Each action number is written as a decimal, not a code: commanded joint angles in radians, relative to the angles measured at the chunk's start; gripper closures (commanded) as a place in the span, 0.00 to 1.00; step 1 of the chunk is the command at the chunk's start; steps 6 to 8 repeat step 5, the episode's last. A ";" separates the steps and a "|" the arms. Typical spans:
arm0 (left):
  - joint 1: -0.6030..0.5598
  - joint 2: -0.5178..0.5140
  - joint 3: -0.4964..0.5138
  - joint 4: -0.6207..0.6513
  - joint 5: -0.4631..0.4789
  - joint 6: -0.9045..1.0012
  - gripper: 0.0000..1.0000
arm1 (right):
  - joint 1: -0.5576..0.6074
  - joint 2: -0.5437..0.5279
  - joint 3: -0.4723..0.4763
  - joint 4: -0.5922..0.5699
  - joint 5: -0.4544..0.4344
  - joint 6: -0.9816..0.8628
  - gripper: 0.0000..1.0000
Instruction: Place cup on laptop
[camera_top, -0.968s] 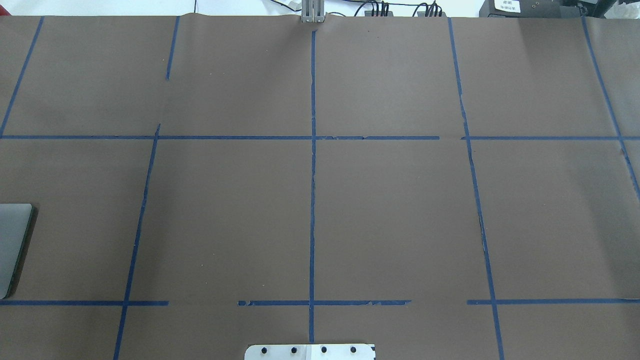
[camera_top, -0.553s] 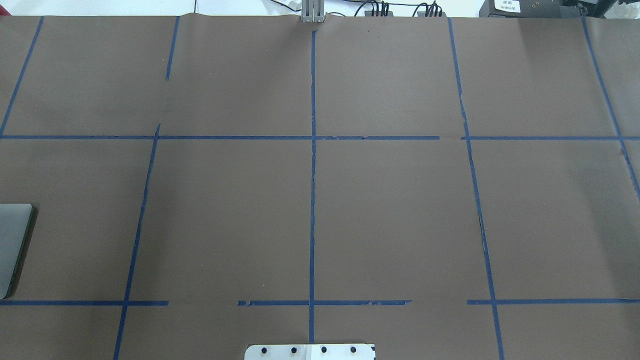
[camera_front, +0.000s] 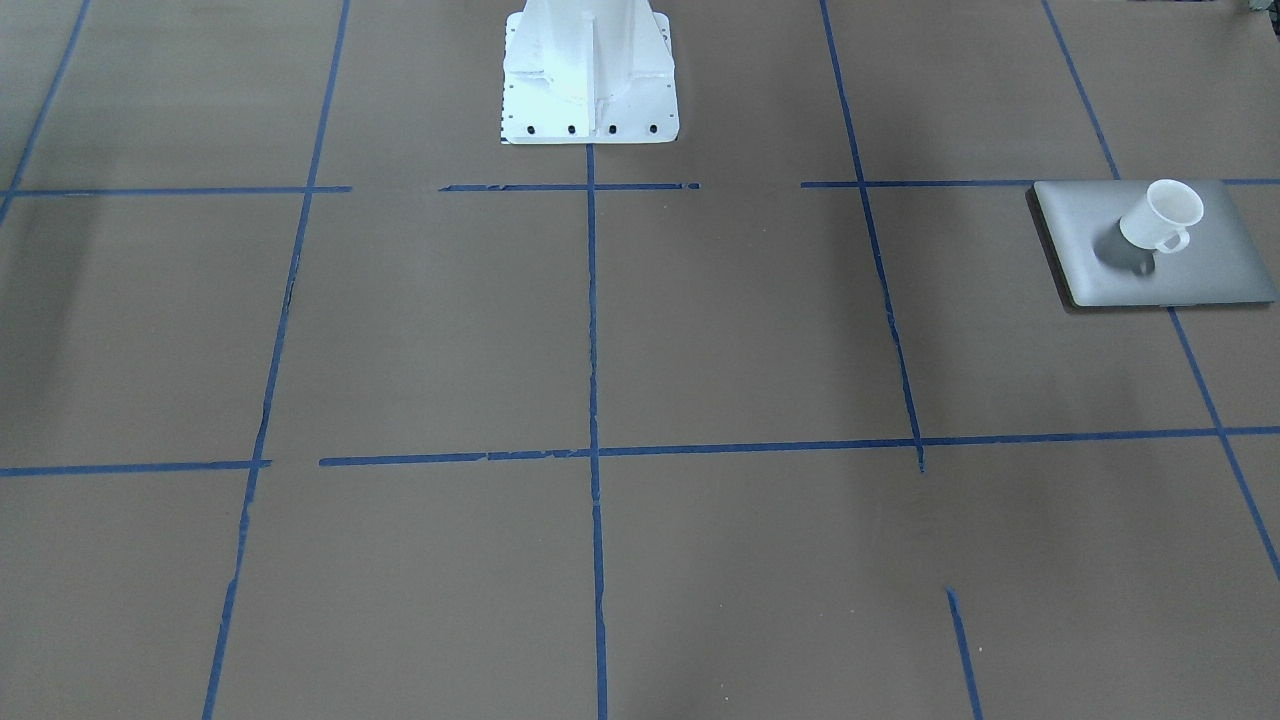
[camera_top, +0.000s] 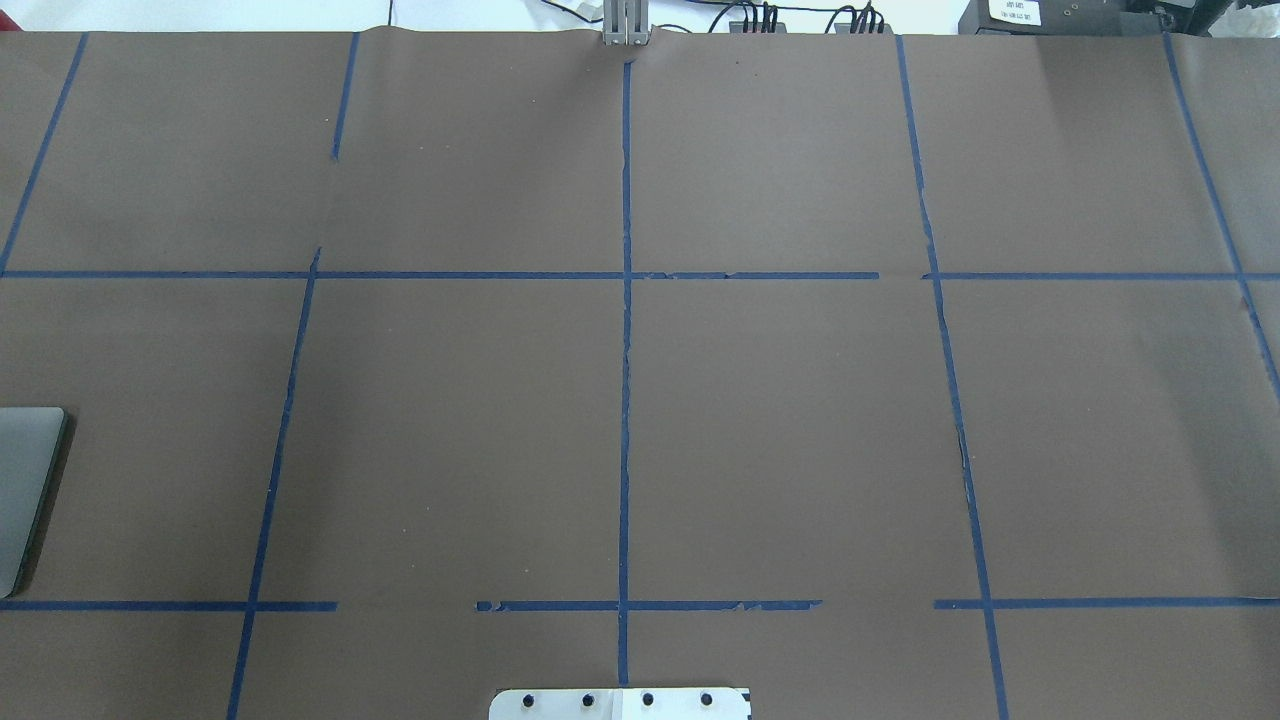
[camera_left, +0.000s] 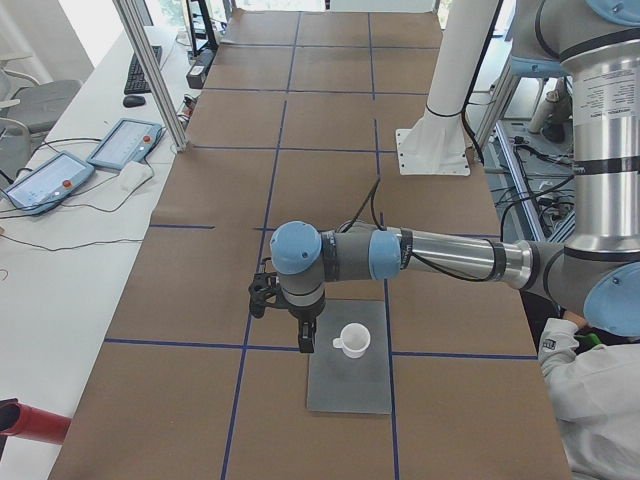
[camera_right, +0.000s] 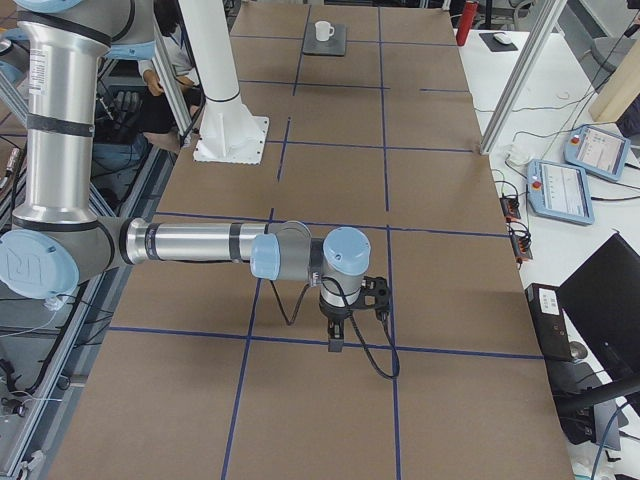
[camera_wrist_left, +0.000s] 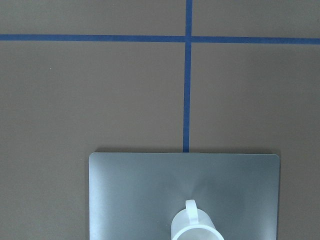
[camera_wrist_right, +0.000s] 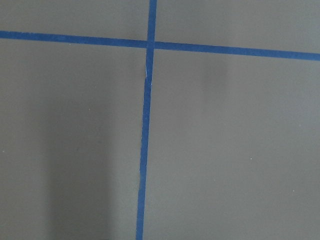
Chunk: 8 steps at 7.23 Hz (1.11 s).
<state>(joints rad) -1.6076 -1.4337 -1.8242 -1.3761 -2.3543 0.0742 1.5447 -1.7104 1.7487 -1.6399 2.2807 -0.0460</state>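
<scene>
The small white cup stands upright on the closed silver-grey laptop, handle toward the operators' side. The left wrist view shows the cup at its bottom edge, on the laptop lid. In the exterior left view my left gripper hangs just beside the cup, apart from it, over the edge of the laptop; I cannot tell if it is open or shut. My right gripper hovers over bare table far from the cup; I cannot tell its state. The overhead view shows only the laptop's corner.
The white robot pedestal stands at the table's middle near edge. Blue tape lines divide the brown table into squares. Teach pendants and an aluminium post stand along the operators' side. A person sits behind the robot.
</scene>
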 joint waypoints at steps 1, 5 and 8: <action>0.000 -0.004 0.006 -0.003 0.001 -0.001 0.00 | 0.000 0.000 0.000 -0.001 -0.001 0.000 0.00; 0.000 -0.013 -0.017 0.000 -0.005 0.001 0.00 | 0.000 0.000 0.000 0.000 0.000 0.000 0.00; 0.000 -0.013 -0.017 0.000 -0.005 0.001 0.00 | 0.000 0.000 0.000 0.000 0.000 0.000 0.00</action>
